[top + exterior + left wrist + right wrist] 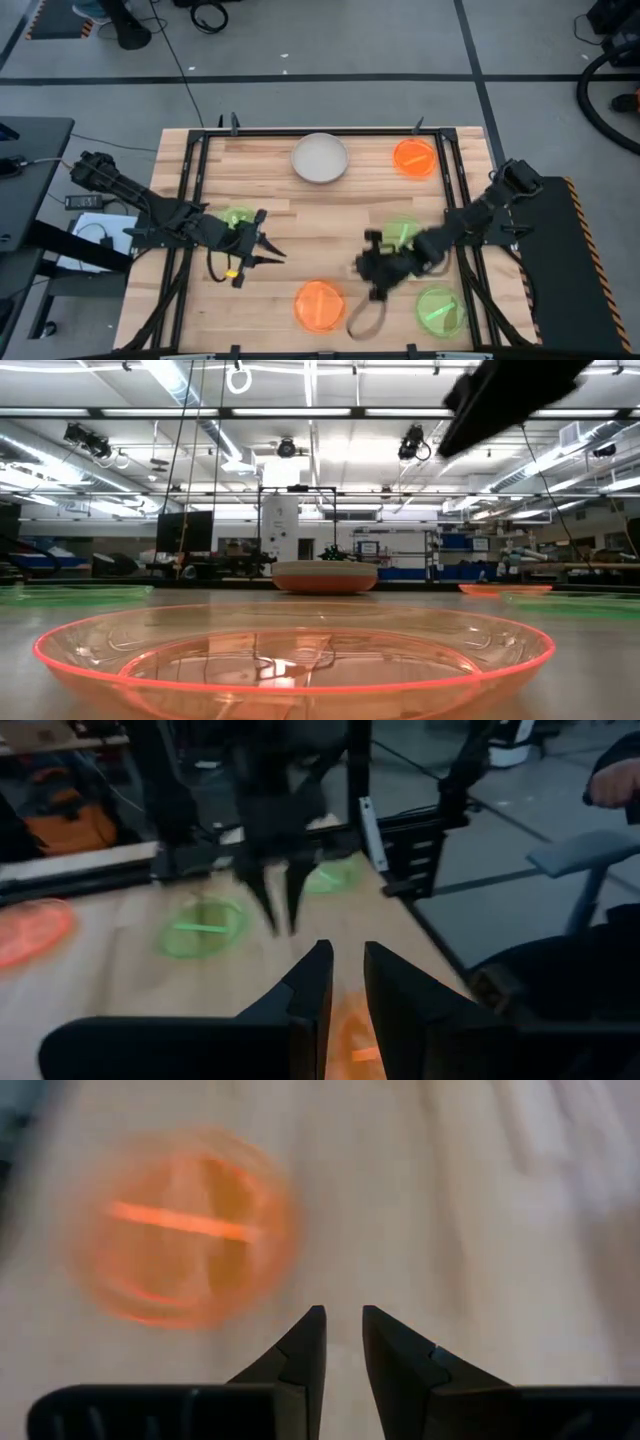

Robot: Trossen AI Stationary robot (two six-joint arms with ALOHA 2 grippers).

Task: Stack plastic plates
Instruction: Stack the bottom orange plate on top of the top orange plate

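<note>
Fingers on both grippers are seen slightly parted with nothing pinched between them, a narrow gap showing in each wrist view.

Everything below is placed relative to the off-white plate [320, 158], the biggest plate in view, which is parked at the far edge of the wooden table [280, 215], roughly mid-width. In the low view it shows as a low dish [324, 576] straight ahead in the distance.

Size-wise after that:
- An orange plate [414, 157] is sat just to the right of the off-white one, along the same far edge.
- Another orange plate [319, 304] is found almost straight across from the off-white plate, at the near edge. It fills the low view's foreground [290, 655] and is seen blurred in the right wrist view [185, 1230].
- A green plate [237, 220] is located nearer than and left of the off-white plate, partly covered by the left arm.
- A second green plate [402, 234] is nearer and to the right, partly hidden by the right arm.
- A third green plate [439, 308] is further right again, by the near edge.

The left gripper [268, 248] is held above the wood, nearer than and a bit left of the off-white plate, next to the left-hand green plate. The right gripper [366, 268] is held nearer and slightly right, between the near orange plate and the middle green one.

No plate is stacked on another yet.
</note>
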